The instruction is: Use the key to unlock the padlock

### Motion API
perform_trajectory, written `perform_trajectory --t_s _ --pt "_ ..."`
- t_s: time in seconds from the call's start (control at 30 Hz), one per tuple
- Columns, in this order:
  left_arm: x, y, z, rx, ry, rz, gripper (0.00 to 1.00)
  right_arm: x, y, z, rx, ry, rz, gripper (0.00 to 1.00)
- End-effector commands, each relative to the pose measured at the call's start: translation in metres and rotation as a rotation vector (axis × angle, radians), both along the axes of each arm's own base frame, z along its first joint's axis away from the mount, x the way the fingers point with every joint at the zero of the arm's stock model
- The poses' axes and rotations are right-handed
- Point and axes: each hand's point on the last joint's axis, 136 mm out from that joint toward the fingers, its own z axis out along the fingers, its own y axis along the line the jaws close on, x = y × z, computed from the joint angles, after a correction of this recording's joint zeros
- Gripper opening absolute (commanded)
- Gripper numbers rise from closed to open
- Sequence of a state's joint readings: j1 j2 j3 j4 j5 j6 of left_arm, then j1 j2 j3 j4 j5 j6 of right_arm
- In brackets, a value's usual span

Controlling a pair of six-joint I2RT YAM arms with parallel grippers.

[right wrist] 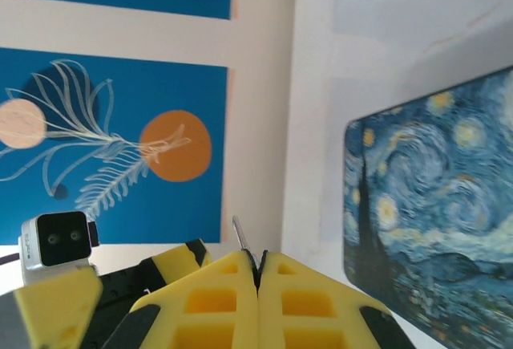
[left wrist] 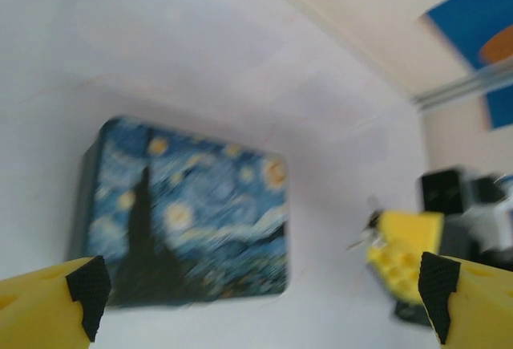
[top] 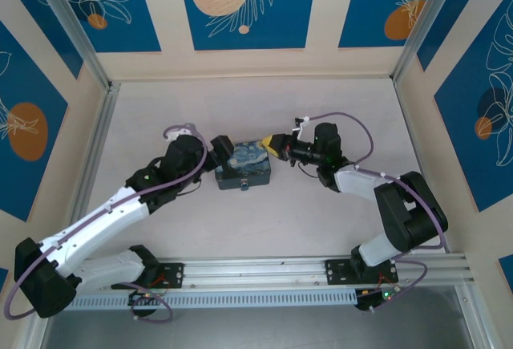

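surface (top: 272,225): we are seeing it carrying the tin (top: 244,164)
tin: lying between both arms
left jaws: standing spread by its left end
right jaws: pinching the key (right wrist: 239,235)
key: poking past their tips, near the tin

A Starry Night tin (top: 243,164) lies flat on the pale table (top: 321,221).

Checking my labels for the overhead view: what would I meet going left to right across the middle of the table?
left gripper, open → painted tin → right gripper, shut on the key
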State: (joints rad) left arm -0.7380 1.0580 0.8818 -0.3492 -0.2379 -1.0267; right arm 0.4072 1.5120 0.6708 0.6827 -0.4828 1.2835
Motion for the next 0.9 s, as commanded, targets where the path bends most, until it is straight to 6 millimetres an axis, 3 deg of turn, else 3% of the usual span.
perform_trajectory --t_s 0.0,0.17,0.37,0.87 --pt "-0.037 0.004 -0.061 0.146 0.184 -0.162 0.96 -0.012 0.002 -0.012 -0.083 0.012 0.085 0.0" --pt "-0.053 -0.005 -0.098 0.155 0.194 -0.285 1.0 -0.015 0.007 -0.021 -0.098 0.026 0.126 0.0" --pt "-0.053 -0.025 -0.106 0.175 0.065 -0.435 0.98 -0.013 0.014 -0.034 -0.105 0.059 0.154 0.0" --pt "-0.036 -0.057 -0.141 0.177 -0.043 -0.522 0.71 -0.009 0.027 -0.06 -0.133 0.135 0.154 0.0"
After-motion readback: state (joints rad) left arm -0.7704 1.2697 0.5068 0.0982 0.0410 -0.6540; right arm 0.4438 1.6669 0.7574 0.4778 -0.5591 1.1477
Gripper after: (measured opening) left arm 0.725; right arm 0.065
